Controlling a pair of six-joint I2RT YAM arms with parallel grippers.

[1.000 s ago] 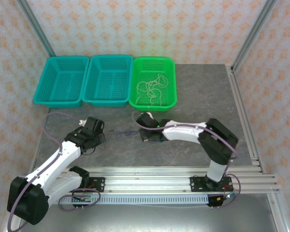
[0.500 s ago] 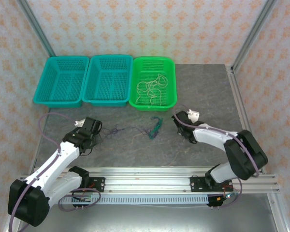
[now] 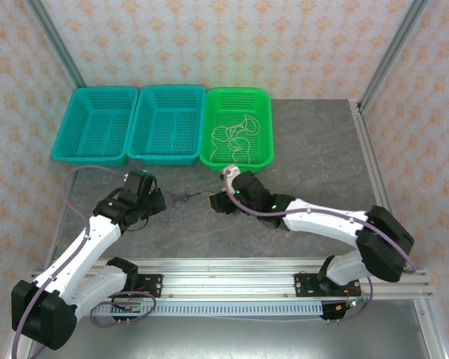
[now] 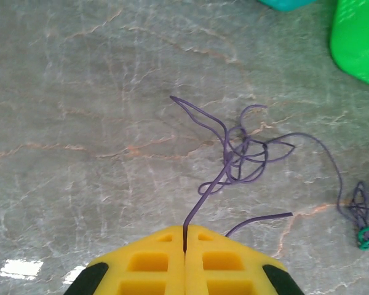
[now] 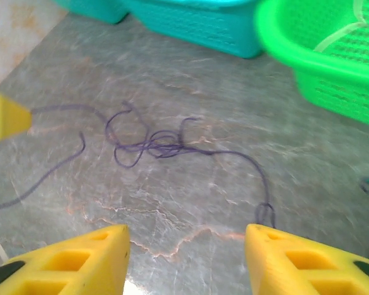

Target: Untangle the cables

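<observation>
Right gripper (image 5: pixel 187 246) swung back left, open; three baskets (image 3: pixel 170 89), one purple cable (image 5: pixel 157 144).

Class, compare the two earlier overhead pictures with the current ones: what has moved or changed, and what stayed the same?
The right gripper, swung out to the right half a second ago, has come back left over the purple cable, jaws open and empty. The left gripper stayed shut on that cable's end. The baskets and the white cable did not move.
</observation>
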